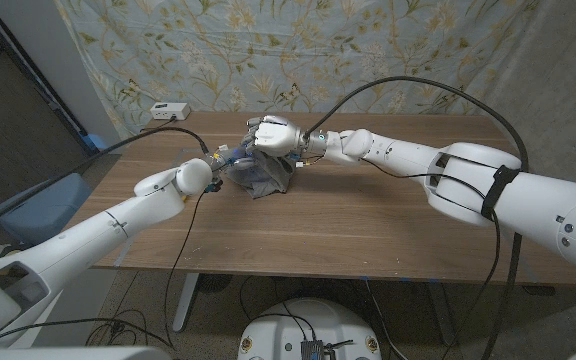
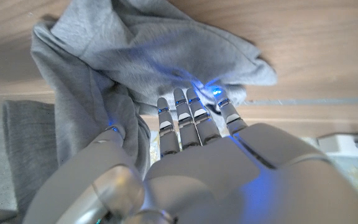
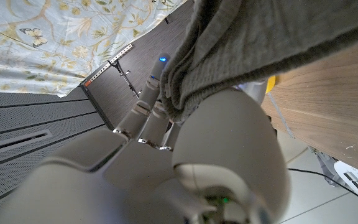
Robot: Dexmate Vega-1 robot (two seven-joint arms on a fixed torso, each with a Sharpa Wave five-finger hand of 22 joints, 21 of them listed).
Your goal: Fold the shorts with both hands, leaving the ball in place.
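Observation:
The grey shorts (image 1: 265,177) lie bunched in a heap at the middle of the wooden table (image 1: 368,220), partly lifted between my two hands. My right hand (image 1: 273,134) comes in from the right side above the heap and grips a fold of the shorts (image 3: 253,37), which hangs over its fingers. At the heap's left edge my left hand (image 1: 220,168) has its fingers (image 2: 188,118) pushed into the cloth (image 2: 142,56), with fabric caught beside the thumb. A small yellow patch (image 1: 215,160) shows next to the left hand; I cannot tell if it is the ball.
A white box (image 1: 165,110) sits at the table's far left corner. A blue seat (image 1: 38,205) stands off the table's left side. A patterned curtain (image 1: 298,50) hangs behind the table. Bare wood stretches across the near and right parts.

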